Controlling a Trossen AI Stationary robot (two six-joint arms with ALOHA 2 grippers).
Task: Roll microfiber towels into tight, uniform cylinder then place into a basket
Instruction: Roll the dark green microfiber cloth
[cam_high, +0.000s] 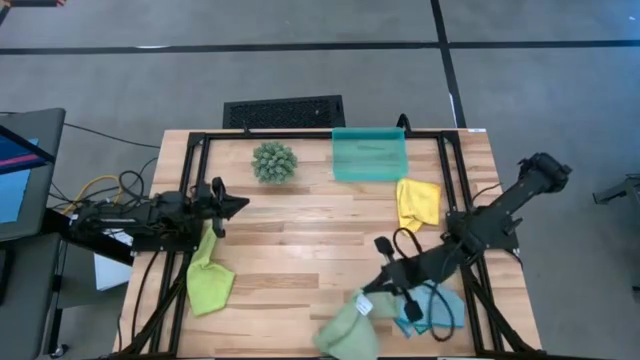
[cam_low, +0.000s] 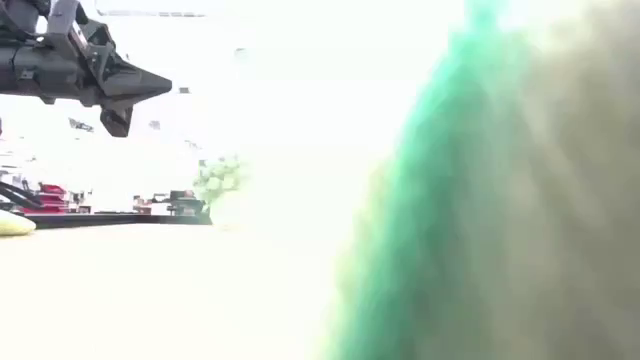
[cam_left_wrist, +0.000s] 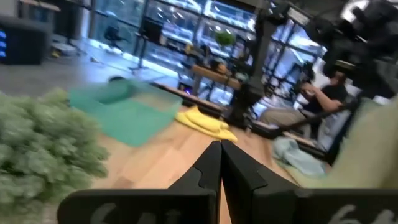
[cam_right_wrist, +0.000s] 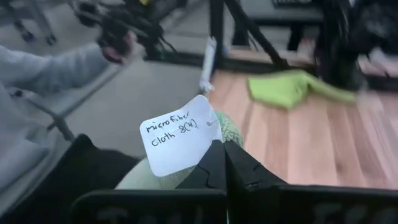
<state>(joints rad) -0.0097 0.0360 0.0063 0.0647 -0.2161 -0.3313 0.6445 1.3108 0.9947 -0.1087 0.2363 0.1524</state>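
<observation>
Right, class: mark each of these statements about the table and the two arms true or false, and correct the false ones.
1. The basket is empty. True.
2. The yellow towel lies inside the basket. False: it lies on the table just beside it.
3. The right gripper is shut on the sage towel, at its paper tag. True.
4. The left gripper holds the lime towel. False: it is shut on nothing, and that towel lies on the table below the arm.
5. The plant ball sits to the right of the basket in the high view. False: it sits to the left.
</observation>
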